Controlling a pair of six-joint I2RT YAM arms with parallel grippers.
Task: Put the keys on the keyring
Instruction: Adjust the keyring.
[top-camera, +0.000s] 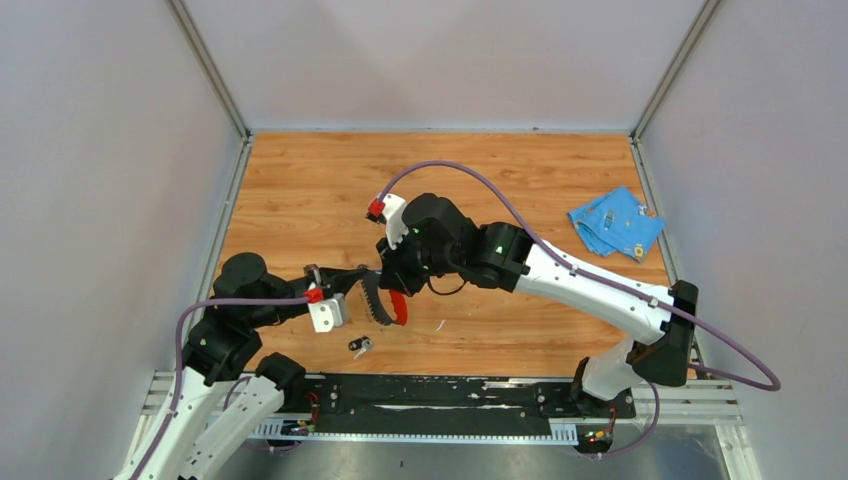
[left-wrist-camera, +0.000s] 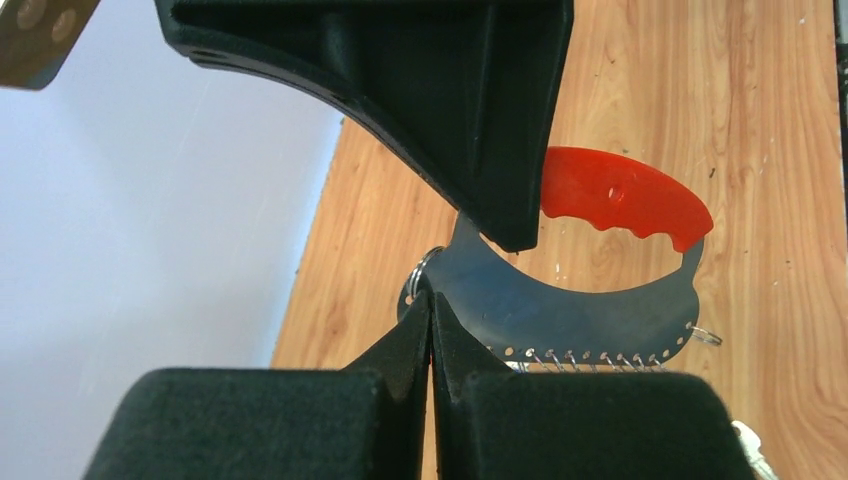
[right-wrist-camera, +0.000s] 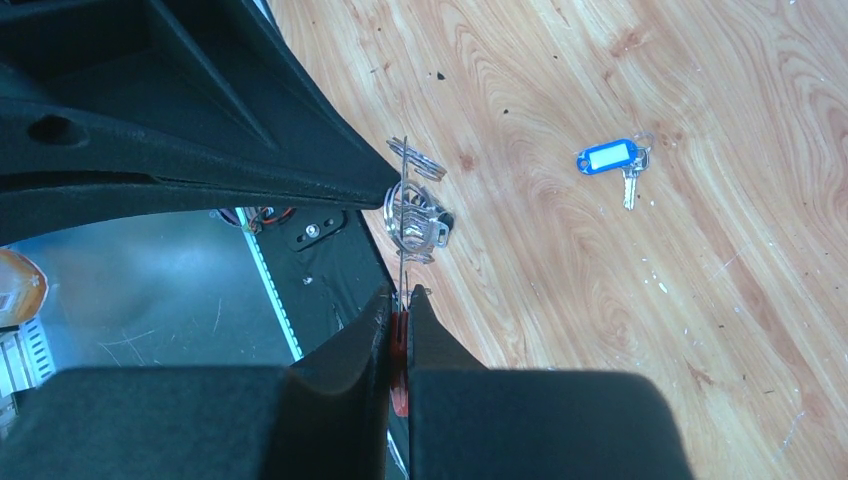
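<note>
Left pincer: I see the left pincer (left-wrist-camera: 431, 312) closed, its two tips pressed together with no gap between them
What the left one touches: the tips meet just at the small metal ring (left-wrist-camera: 413, 285), at the end of the grey part; I cannot tell if they pinch the ring, the grey edge, or nothing
Right pincer: the right pincer (right-wrist-camera: 400, 335) is closed on the keyring (left-wrist-camera: 560, 300), and in its own wrist view I see the red part edge-on between the two fingers
Keyring: it is lifted above the desk (top-camera: 520, 170), between the two pincers, in the front middle area, with the right pincer above it in the top view
Keyring shape: the red part (left-wrist-camera: 620, 195) is the handle end; the grey part (left-wrist-camera: 500, 295) curves from it towards the left pincer and has a row of small holes along one edge
At the ring: a few small metal pieces hang there, too small for me to say what they are
Blue-headed key: the blue-headed key (right-wrist-camera: 610, 160) lies flat on the bare desk, apart from both pincers and not on the ring
Other things: a crumpled blue cloth (top-camera: 615, 222) lies at the far right of the desk, well apart from the arms
</note>
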